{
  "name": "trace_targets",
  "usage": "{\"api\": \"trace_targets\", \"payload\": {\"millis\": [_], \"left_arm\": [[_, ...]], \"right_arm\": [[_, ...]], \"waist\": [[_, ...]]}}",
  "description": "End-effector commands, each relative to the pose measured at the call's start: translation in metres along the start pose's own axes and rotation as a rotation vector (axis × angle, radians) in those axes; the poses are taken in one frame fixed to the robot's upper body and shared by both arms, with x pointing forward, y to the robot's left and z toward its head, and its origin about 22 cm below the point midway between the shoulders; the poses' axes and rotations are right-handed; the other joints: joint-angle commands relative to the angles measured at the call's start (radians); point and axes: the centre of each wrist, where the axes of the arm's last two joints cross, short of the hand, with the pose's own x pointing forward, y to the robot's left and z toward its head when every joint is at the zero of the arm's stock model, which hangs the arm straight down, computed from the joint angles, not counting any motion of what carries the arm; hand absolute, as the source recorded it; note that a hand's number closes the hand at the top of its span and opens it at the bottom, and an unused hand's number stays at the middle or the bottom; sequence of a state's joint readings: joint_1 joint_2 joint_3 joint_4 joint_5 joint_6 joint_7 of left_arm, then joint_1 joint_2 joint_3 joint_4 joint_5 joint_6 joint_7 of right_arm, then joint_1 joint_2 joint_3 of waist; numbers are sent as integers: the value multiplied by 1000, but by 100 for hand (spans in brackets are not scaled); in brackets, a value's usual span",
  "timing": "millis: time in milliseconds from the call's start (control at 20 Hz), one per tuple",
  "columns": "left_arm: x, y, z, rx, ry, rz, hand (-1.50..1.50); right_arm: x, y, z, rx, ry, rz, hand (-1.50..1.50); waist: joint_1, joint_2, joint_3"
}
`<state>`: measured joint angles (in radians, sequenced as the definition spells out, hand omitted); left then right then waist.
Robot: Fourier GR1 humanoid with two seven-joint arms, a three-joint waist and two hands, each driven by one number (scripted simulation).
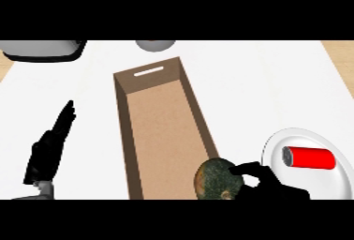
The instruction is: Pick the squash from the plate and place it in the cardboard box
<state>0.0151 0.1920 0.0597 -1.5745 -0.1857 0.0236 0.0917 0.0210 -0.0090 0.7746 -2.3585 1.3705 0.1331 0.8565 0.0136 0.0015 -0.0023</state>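
A mottled green-and-orange squash (216, 179) is off the plate, at the near right corner of the cardboard box (160, 126), overlapping the box's right wall. My right hand (266, 183) is curled round the squash from its right side. The white plate (304, 180) lies at the right with a red can (309, 157) lying on it. The long brown box stands open in the middle, running away from me. My left hand (50, 145) rests open at the left, fingers straight and pointing away.
A grey and black appliance (41, 50) sits at the far left corner. A grey round object (153, 45) shows at the far edge behind the box. A wooden strip (340, 58) borders the white counter at the far right.
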Motion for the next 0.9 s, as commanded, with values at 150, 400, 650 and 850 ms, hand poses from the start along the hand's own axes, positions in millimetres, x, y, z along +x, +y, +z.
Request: {"api": "trace_targets", "payload": {"millis": [150,400,650,850], "left_arm": [[8,-14,-8,-20,-18,15,0],[3,-3,-2,-16,8,1,0],[1,-1,-12,0,-12,-5,0],[1,-5,-12,-20,-21,3,0]], "right_arm": [[40,-4,-56,24,16,-22,150],[67,25,-95,74,84,1,150],[74,69,-135,149,114,15,150],[52,114,-151,205,168,51,150]], "waist": [[4,2,1],[17,0,1],[15,3,1],[15,5,1]]}}
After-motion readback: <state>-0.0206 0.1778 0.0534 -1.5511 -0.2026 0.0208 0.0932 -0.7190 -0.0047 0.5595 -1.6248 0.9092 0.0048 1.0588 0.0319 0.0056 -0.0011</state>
